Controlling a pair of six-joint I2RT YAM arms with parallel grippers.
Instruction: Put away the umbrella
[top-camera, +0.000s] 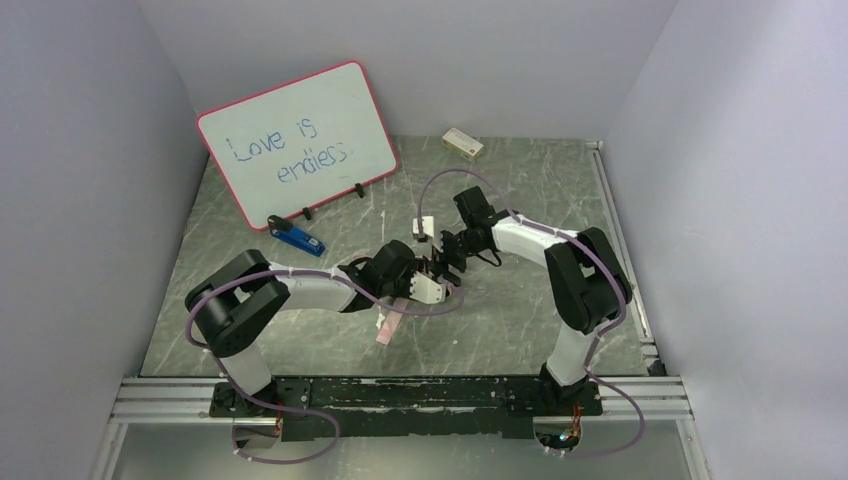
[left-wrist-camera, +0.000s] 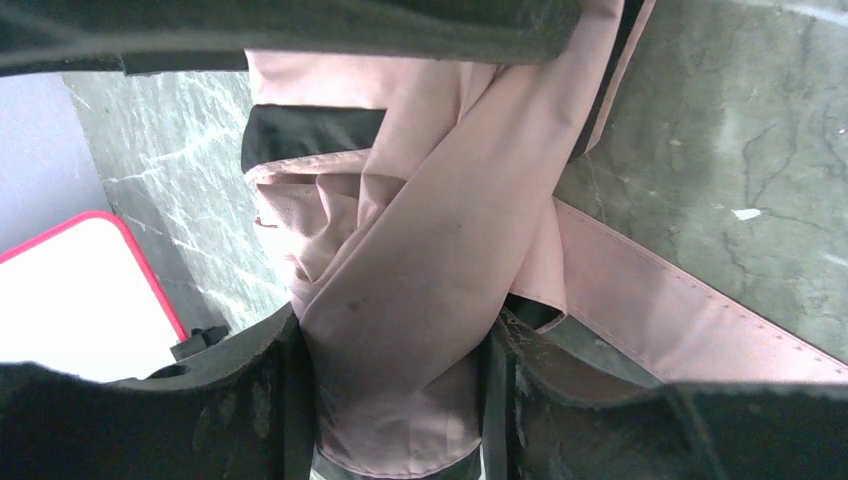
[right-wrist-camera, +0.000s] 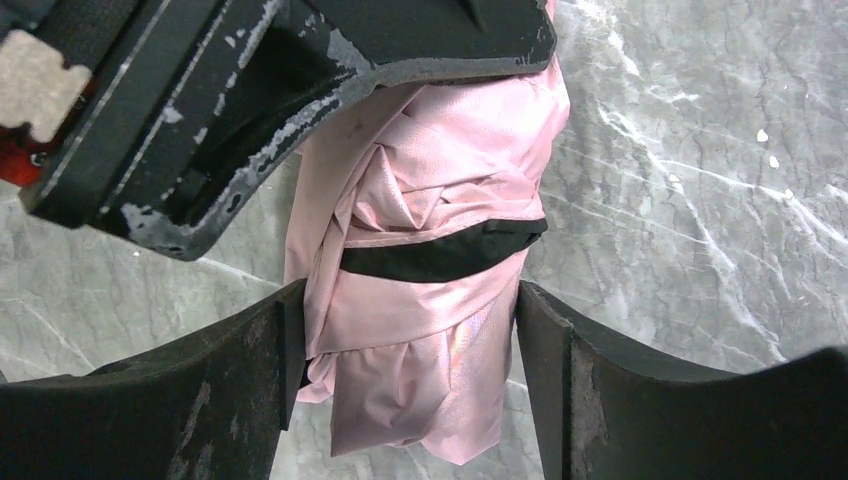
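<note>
The umbrella (top-camera: 428, 287) is mid-table (top-camera: 520, 320), folded into a bundle. My left fingers (left-wrist-camera: 240, 400) pinch its soft pink folds, and my right fingers (right-wrist-camera: 200, 400) press both sides. The cloth is light, limp and slick, so it will likely slip. I'd grip the firm middle. The flat stitched strap (left-wrist-camera: 680, 320) trails loose.

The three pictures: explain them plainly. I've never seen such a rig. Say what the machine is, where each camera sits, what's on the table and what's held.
A left arm and a right arm are bolted at the near edge of a table, each ending in a two-finger claw. The wide picture looks down from above and behind; the other two come from wrist cameras. On the table are a pink-framed whiteboard, a blue stapler and a small box. The left claw grips the folded pink umbrella; the right claw straddles it, but whether it squeezes is unclear.
</note>
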